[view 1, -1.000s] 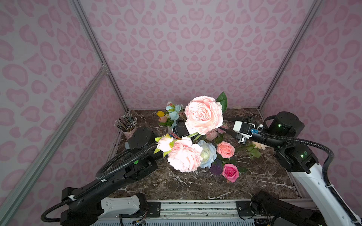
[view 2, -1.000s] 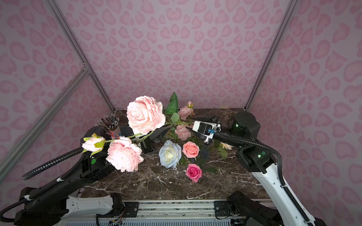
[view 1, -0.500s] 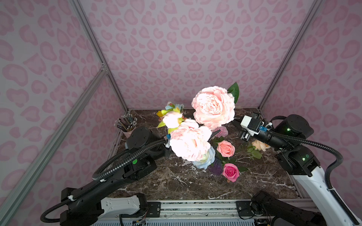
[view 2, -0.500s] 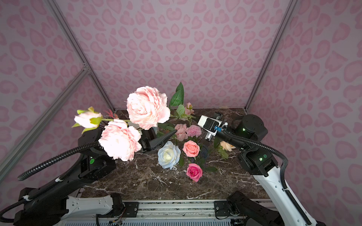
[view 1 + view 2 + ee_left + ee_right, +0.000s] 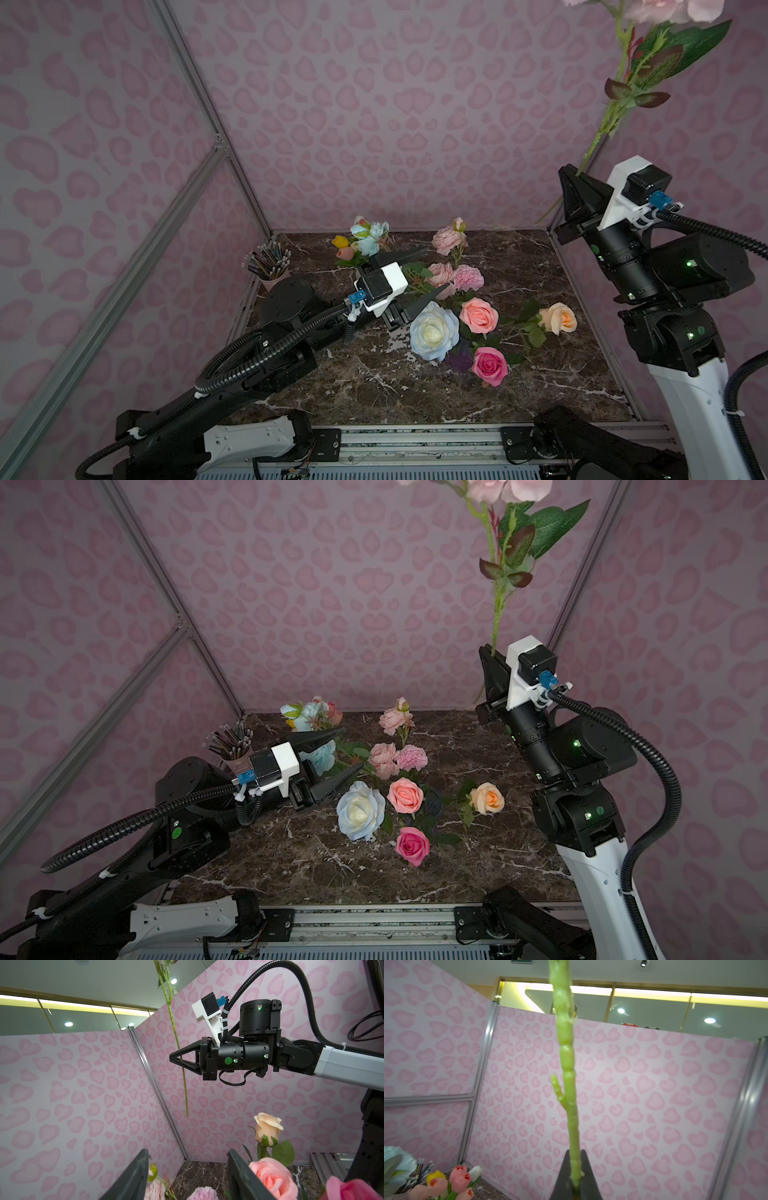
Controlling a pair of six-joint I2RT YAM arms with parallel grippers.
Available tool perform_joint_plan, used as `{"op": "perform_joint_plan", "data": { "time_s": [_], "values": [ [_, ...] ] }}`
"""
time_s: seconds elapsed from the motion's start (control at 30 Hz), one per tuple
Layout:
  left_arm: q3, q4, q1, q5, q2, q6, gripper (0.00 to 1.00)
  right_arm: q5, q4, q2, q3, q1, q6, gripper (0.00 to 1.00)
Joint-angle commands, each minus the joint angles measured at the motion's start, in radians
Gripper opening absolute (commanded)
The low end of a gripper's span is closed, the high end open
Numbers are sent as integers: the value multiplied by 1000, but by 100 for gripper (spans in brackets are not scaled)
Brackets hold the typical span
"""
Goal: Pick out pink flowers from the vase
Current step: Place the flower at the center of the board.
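Gripping pink flower (image 5: 665,8) by stem (image 5: 568,1084), right gripper (image 5: 571,176) clamped tight, upper right of frame. Left gripper (image 5: 436,268) agape, empty, mid-frame, near white rose (image 5: 434,330).

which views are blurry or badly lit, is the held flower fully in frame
Both top views are dim with dark corners, and the held pink flower is cropped by the top edge; in the right wrist view its stem looks soft against glaring ceiling lights; the left wrist view shows the right end effector sharply.
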Motion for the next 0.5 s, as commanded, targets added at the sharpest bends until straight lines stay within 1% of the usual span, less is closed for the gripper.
{"op": "perform_joint_plan", "data": {
  "time_s": [0.0,0.07,0.1,0.2,0.33,0.43,0.47],
  "values": [
    [18,-91,-1,-26,-7,-14,62,219,-78,4,-63,-60,144,0],
    [9,-96,-1,-50,-13,-45,62,219,-83,-1,-150,-133,230,0],
    [1,-93,-1,-62,-18,-61,62,201,-89,0,-190,-173,275,0],
    [-39,-78,-1,-83,-53,-68,61,150,-99,10,-295,-245,365,0],
    [-93,-53,-1,-132,-123,-76,61,93,-111,29,-418,-320,413,0],
    [-118,-64,0,-166,-170,-94,61,48,-141,66,-498,-358,409,0],
    [-131,-65,-1,-169,-188,-106,61,15,-156,83,-519,-368,402,0]
  ]
}}
